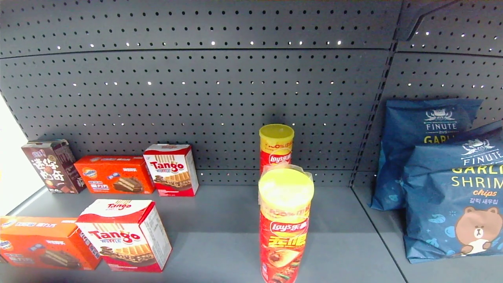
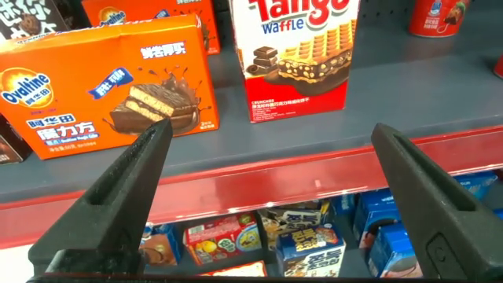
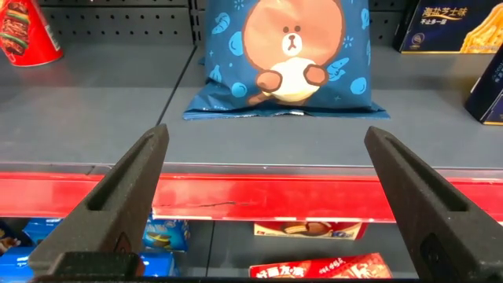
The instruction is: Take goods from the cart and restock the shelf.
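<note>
Standing upright on the shelf (image 1: pixel 220 212) are a front chip can (image 1: pixel 285 224) and a rear chip can (image 1: pixel 276 147). Left gripper (image 2: pixel 271 132) and right gripper (image 3: pixel 265 135) hang spread, empty.

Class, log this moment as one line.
left hand open, empty | right hand open, empty | shelf: front chip can, rear can, wafer boxes, blue bags

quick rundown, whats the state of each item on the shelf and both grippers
front chip can, upright, lid on
rear chip can, upright, lid on
front waffle box, upright, closed
rear waffle box, upright, closed
front orange box, closed
rear orange box, closed
brown box, upright, closed
rear blue bag, propped against back panel
front blue bag, propped against rear blue bag
left gripper, open, empty
right gripper, open, empty
</note>
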### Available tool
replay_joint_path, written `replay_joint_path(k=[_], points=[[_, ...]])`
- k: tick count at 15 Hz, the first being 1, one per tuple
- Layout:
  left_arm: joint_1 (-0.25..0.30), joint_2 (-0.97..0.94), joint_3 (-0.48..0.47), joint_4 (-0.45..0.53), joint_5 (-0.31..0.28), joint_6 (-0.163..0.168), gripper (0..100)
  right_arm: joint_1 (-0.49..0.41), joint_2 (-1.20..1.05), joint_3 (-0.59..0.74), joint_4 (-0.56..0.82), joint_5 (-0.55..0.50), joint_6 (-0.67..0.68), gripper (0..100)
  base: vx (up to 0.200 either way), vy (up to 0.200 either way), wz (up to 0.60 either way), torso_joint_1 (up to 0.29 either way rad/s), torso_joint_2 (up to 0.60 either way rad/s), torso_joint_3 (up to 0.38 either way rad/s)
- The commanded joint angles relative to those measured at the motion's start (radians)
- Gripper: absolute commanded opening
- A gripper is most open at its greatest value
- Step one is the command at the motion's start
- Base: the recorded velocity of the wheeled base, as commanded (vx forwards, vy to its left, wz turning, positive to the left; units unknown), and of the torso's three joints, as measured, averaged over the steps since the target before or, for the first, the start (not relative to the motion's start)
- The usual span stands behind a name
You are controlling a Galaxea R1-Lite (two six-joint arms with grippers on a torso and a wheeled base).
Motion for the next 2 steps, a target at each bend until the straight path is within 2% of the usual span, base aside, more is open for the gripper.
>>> replay_joint_path(k=[1, 2], points=[[0.001, 0.0, 0.0, 0.0, 0.0, -0.001, 100, 0.001, 0.0, 0.0, 0.0, 0.001, 0.0, 100, 0.0, 0.0, 0.0, 0.0, 0.0, 0.0], [0.001, 0.0, 0.0, 0.0, 0.0, -0.001, 100, 0.001, 0.0, 0.0, 0.0, 0.001, 0.001, 100, 0.0, 0.0, 0.0, 0.0, 0.0, 0.0]])
